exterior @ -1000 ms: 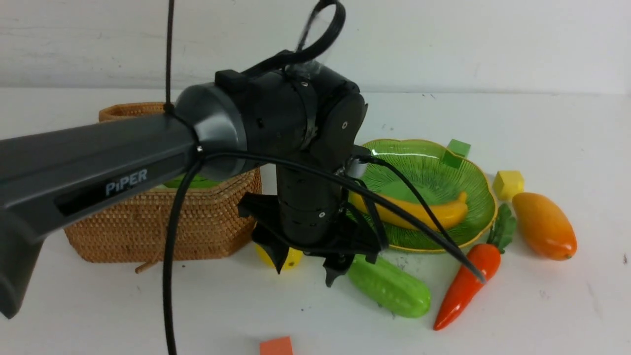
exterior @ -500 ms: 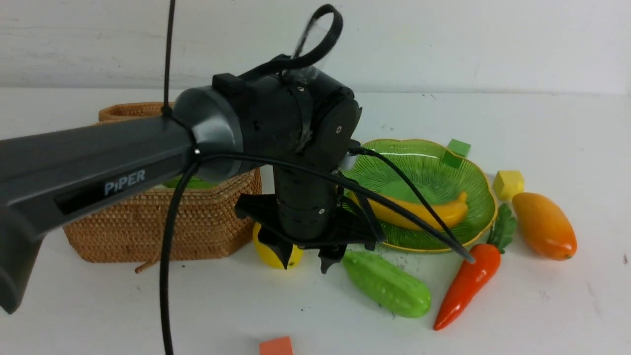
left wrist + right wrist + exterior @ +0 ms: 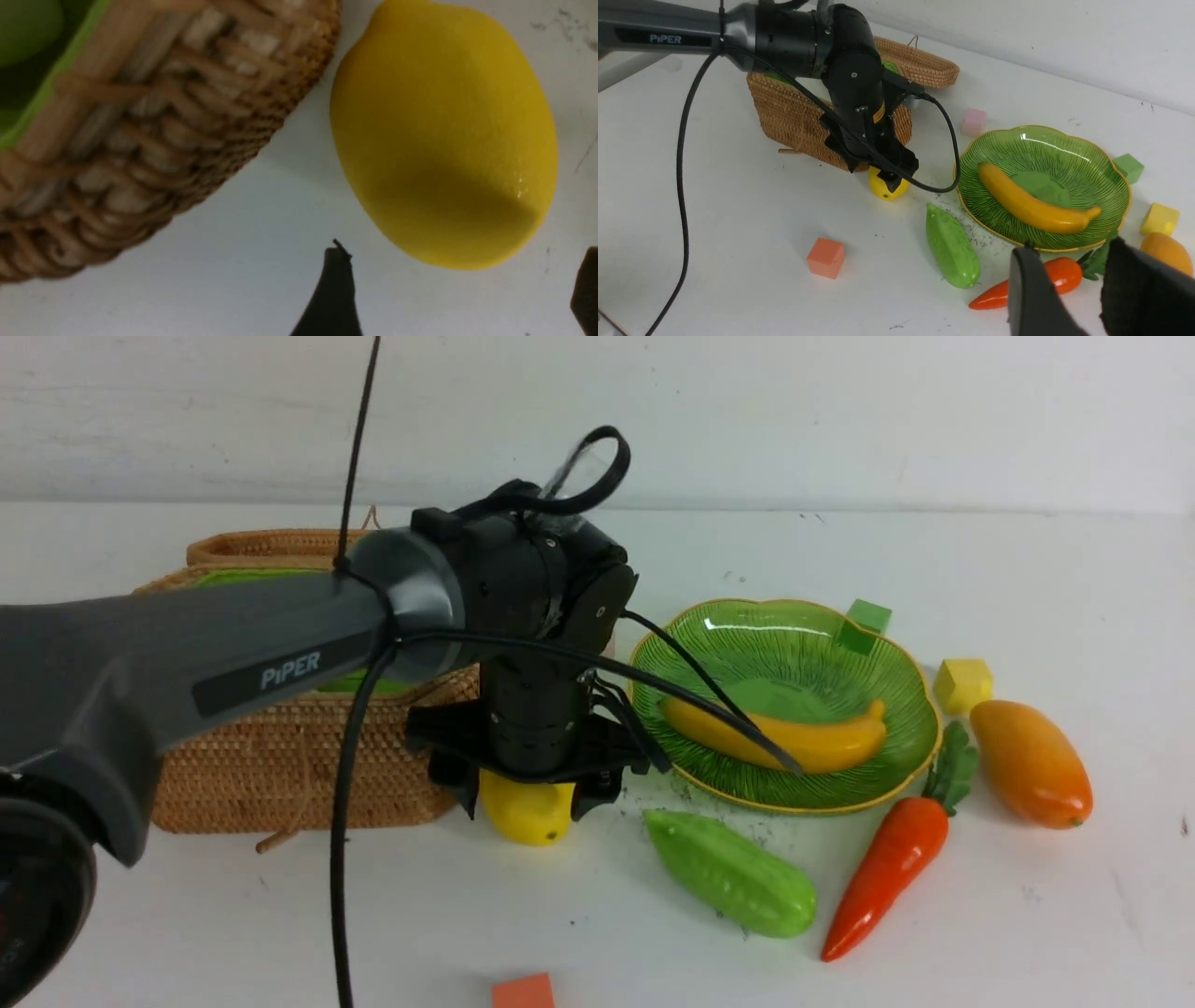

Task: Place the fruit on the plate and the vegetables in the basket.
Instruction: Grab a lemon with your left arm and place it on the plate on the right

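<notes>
Though the right tool (image 3: 1085, 298), parted and empty, hangs toward the bench's near right corner by the carrot (image 3: 882, 877), the left tool (image 3: 525, 795) is nearer the work. Midway from the near edge it straddles the glossy, rounded lemon (image 3: 526, 812), jaws wide, gripping nothing, the lemon's long axis seemingly crosswise to them. Just beyond sits the woven basket (image 3: 280, 775); the ribbed glass plate (image 3: 794, 635) lies toward the right edge.

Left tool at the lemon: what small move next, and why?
Probably lower the left tool around the lemon. Its fingers stand open on either side of it; it lies on the table beside the basket, not yet on the plate.
</notes>
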You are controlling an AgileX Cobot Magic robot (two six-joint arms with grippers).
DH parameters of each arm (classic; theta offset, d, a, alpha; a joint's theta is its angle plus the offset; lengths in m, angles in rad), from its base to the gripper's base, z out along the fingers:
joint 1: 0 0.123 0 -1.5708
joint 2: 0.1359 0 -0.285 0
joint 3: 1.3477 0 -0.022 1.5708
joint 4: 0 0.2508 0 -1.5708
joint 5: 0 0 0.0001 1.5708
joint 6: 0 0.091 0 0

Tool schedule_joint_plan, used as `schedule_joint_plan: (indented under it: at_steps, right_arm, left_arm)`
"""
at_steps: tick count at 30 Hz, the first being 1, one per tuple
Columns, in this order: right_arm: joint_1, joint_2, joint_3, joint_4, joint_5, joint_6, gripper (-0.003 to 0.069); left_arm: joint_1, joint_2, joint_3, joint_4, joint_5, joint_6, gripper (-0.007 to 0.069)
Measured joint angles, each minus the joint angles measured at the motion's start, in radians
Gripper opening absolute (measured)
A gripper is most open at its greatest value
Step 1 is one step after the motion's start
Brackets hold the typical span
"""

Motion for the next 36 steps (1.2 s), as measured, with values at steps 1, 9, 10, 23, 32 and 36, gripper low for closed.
schedule_joint_plan:
  at_steps: [1, 9, 10, 23, 32, 36]
  right_arm:
    - [0.0, 0.0, 0.0, 0.0, 0.001, 0.0, 0.0237]
    - [0.0, 0.0, 0.0, 0.0, 0.04, 0.0, 0.0237]
    - [0.0, 0.0, 0.0, 0.0, 0.041, 0.0, 0.0237]
    - [0.0, 0.0, 0.0, 0.003, 0.052, -0.011, 0.0237]
    - [0.0, 0.0, 0.0, 0.007, 0.052, -0.026, 0.0237]
    - [0.0, 0.0, 0.0, 0.007, 0.052, -0.027, 0.0237]
  left_arm:
    - [0.0, 0.001, 0.0, 0.001, -0.006, -0.003, 0.0615]
    - [0.0, 0.022, 0.0, 0.038, -0.086, -0.039, 0.0613]
    - [0.0, 0.022, 0.0, 0.041, -0.093, -0.042, 0.0612]
    - [0.0, 0.08, 0.0, 0.074, -0.105, -0.064, 0.0594]
    - [0.0, 0.077, 0.0, 0.027, -0.088, -0.013, 0.0593]
    - [0.0, 0.055, 0.0, -0.038, -0.025, 0.076, 0.0593]
